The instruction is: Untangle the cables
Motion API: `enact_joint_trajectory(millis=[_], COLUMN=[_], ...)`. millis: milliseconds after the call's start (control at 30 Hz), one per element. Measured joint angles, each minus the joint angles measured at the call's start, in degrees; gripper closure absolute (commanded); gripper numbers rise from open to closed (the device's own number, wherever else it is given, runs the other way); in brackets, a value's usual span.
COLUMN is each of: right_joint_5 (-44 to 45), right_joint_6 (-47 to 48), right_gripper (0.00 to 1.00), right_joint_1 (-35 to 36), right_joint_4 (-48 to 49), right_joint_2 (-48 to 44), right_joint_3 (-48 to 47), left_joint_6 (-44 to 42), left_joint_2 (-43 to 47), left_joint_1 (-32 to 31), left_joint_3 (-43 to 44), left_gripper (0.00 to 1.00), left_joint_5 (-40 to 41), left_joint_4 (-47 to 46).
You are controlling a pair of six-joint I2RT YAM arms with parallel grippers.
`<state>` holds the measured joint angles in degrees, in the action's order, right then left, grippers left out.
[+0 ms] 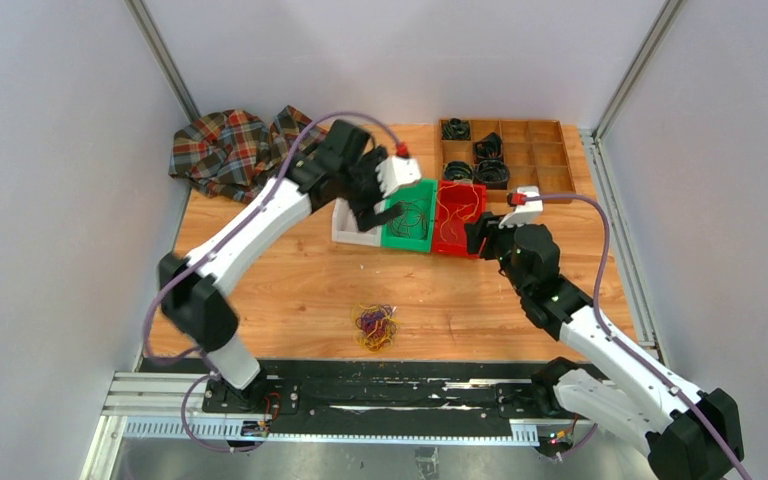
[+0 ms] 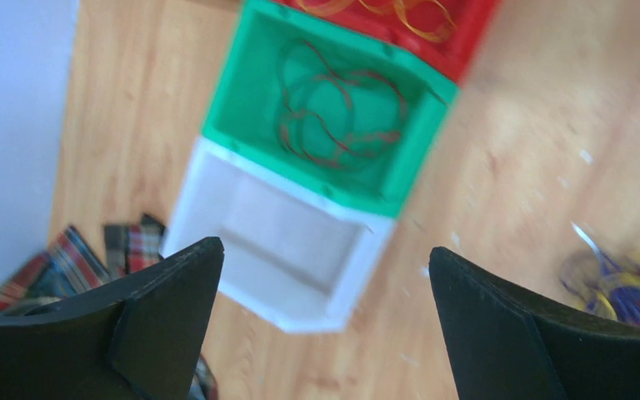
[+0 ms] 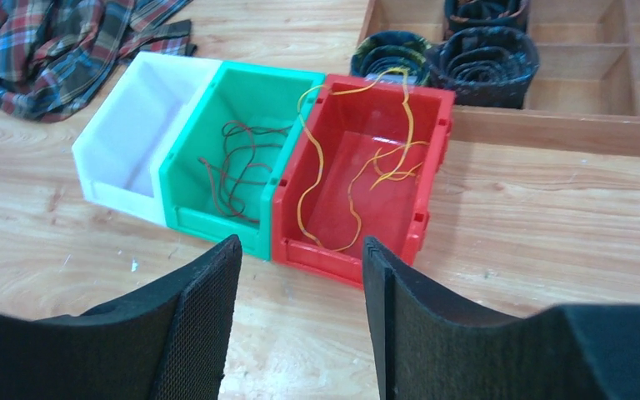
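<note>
A plaid fabric cloth (image 1: 228, 150) lies crumpled at far left, cut off in both wrist views. My left claw (image 2: 325, 258) hangs above the white plastic bin (image 2: 283, 242), fingers wide apart, holding nothing. The green plastic bin (image 3: 208, 221) holds a red wire (image 3: 235, 167). The red plastic bin (image 3: 333, 258), touching it, holds a yellow-orange wire (image 3: 358, 167) that loops over its rim. The tangle of purple and yellow wires (image 1: 374, 327) rests on the wooden table (image 1: 290, 290) at its near edge, a blur in my left wrist view. My right claw (image 3: 300, 250) gapes empty before the red bin. At far right, black coiled cords (image 3: 492, 54) sit in the wooden compartment tray (image 3: 550, 133), partly cropped.
</note>
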<state>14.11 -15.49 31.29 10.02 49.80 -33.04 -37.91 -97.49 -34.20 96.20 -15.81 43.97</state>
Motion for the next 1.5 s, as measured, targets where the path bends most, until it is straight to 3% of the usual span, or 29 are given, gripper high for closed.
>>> enact_joint_trajectory(millis=[100,200,400,967,1133,1300,1400,1500], right_joint_5=[-2.12,-2.64,-3.13,-1.36,-0.5,-0.44,-0.42,-0.48], right_joint_6=[-0.61,-1.22,-1.55,-2.78,-2.86,-3.06,-3.08,-3.1], right_gripper=[0.46,0.47,0.51,0.64,0.73,0.82,0.84,0.85], right_joint_1=[1.29,4.28,9.81,10.93,10.93,10.93,10.93,10.93], right_joint_4=[0.72,1.31,1.31,-0.57,-1.33,-1.33,-1.33,-1.29], right_joint_2=[0.63,2.54,5.84,1.33,1.31,1.31,1.31,1.31], right_joint_3=[0.79,2.56,3.87,5.79,5.79,5.79,5.79,5.79], left_joint_6=[-2.43,-4.24,-6.25,-15.1,-17.73,-16.85,-15.19,-13.25], left_joint_2=[11.93,19.3,18.25,8.11,7.85,7.72,8.52,10.99], left_joint_1=[0.33,0.33,0.33,-0.94,-1.16,-1.2,-1.2,-1.2], left_joint_3=[-13.53,-24.72,-35.54,-38.51,-38.71,-38.69,-38.53,-37.83], left_gripper=[0.02,0.1,0.2,0.4,0.6,0.89,0.98,0.99], left_joint_5=[-3.1,-5.62,-8.83,-16.83,-18.05,-18.1,-17.92,-17.77], left_joint_4=[3.91,6.45,6.69,-3.04,-2.23,-2.51,-2.64,-2.58])
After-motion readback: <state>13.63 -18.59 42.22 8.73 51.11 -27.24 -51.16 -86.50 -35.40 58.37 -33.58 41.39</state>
